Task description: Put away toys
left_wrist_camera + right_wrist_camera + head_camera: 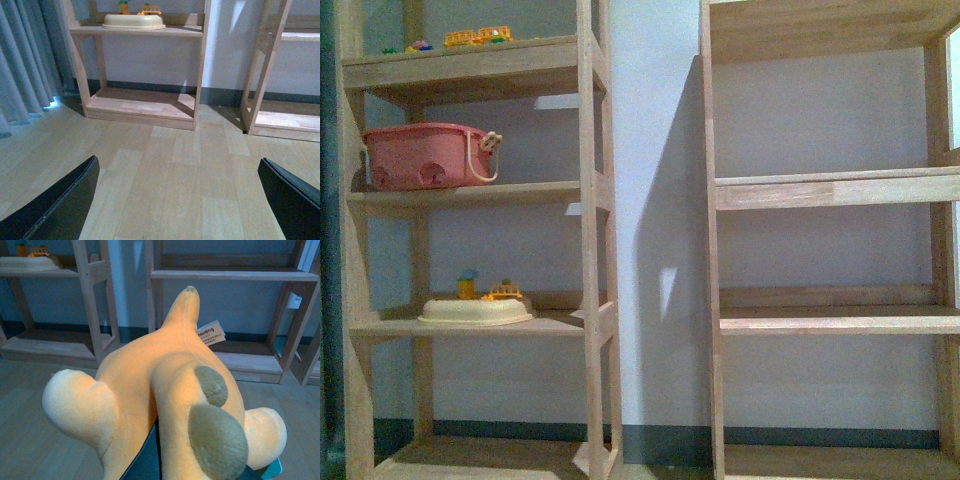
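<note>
The orange-yellow plush animal [165, 385] fills the right wrist view, held above the wooden floor. It has rounded limbs, grey-brown pads, a pointed tip and a white label [210, 333]. My right gripper [195, 465] is shut on it, and one dark finger [145, 460] shows pressed into the plush from below. My left gripper [175, 200] is open over the floor, its two black fingers [55, 205] wide apart with nothing between them. Neither arm nor the plush shows in the front view.
Two wooden shelf units face me, one on the left [590, 200] and one on the right [820, 190]. The left one holds a pink basket [425, 155], a cream tray [475, 310] with small toys, and little toys [475, 38] on top. Blue curtains [25, 55] hang beside it.
</note>
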